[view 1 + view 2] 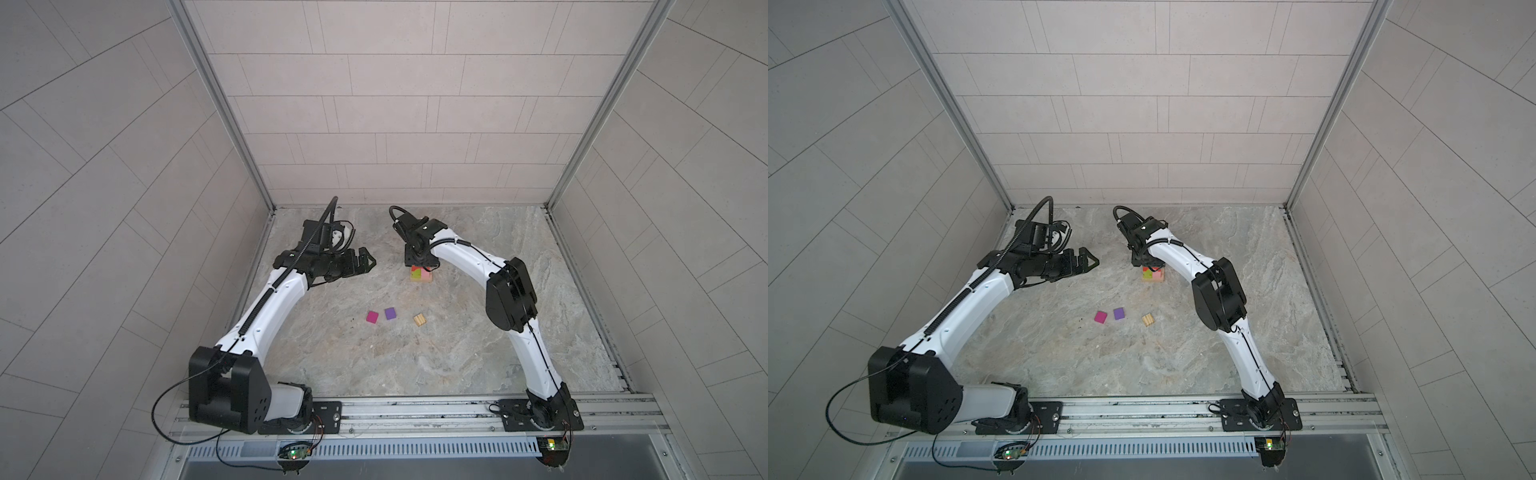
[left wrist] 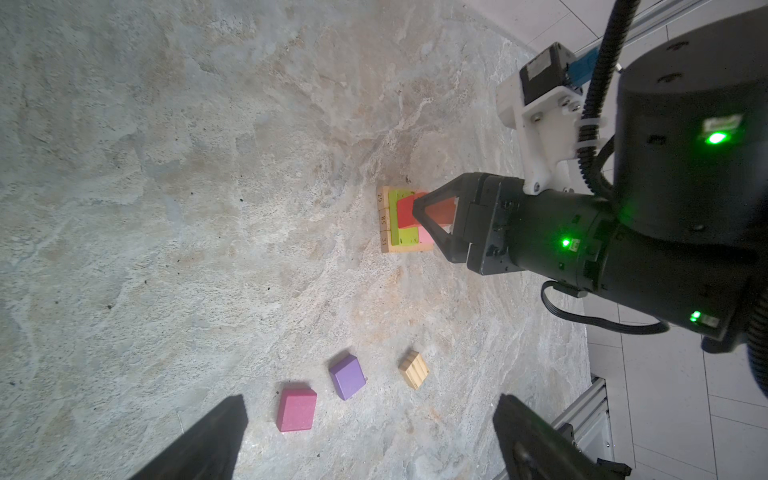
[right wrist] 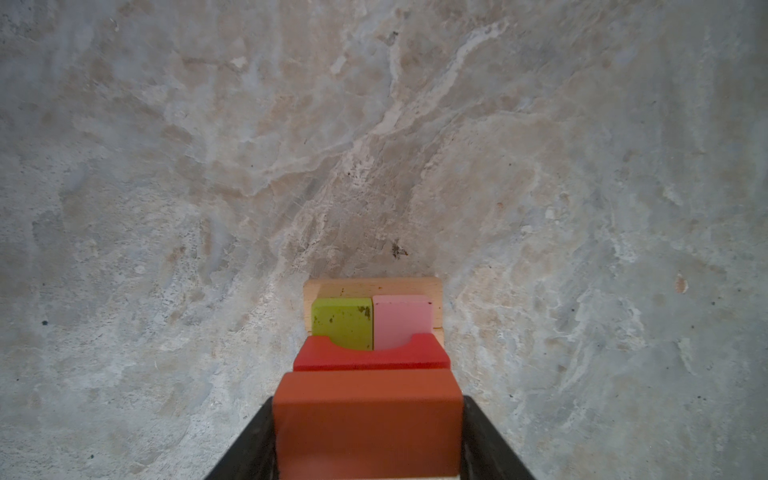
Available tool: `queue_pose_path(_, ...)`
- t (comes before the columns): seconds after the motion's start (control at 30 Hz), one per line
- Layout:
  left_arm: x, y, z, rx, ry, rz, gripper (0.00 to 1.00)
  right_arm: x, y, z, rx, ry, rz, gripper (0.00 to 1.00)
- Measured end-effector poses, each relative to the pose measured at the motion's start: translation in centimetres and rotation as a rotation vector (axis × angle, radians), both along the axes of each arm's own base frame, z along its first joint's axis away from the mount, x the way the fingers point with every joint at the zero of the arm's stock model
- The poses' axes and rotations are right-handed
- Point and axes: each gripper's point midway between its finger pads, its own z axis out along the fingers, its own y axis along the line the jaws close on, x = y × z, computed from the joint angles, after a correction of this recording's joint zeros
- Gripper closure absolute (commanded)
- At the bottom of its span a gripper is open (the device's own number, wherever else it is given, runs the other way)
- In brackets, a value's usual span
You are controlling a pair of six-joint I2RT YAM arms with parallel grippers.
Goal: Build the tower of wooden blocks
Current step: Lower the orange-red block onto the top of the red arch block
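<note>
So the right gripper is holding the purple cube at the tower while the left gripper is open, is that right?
Not quite: the right wrist view shows the right gripper holding the orange block, not the purple cube, which lies loose on the table. The left gripper is indeed open.

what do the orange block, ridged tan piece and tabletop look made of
Orange block: probably wood under matte opaque paint; no grain shows, corners rounded.
Ridged tan piece: bare pale wood, unpainted, with parallel grooves.
Tabletop: matte, mottled grey-beige veining like stone; real stone or a print, cannot tell.
</note>
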Motion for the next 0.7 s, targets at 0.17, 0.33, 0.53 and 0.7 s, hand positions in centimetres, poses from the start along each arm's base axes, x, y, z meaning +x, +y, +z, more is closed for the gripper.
queue_pose_path(0.17, 0.0, 0.0, 0.0, 0.0, 0.0, 0.0, 0.0, -0.01, -0.01, 0.0, 0.0, 0.0, 0.0, 0.59)
queue_pose_path(0.33, 0.01, 0.0, 0.01, 0.0, 0.0, 0.0, 0.0, -0.02, -0.02, -0.02, -0.001, 0.001, 0.0, 0.59)
queue_pose_path(0.53, 0.01, 0.0, 0.01, 0.0, 0.0, 0.0, 0.0, -0.01, -0.02, 0.0, 0.0, 0.0, -0.004, 0.58)
queue_pose_path(0.7, 0.01, 0.0, 0.01, 0.0, -0.001, 0.0, 0.0, -0.01, -0.03, -0.01, 0.002, 0.0, -0.009, 0.58)
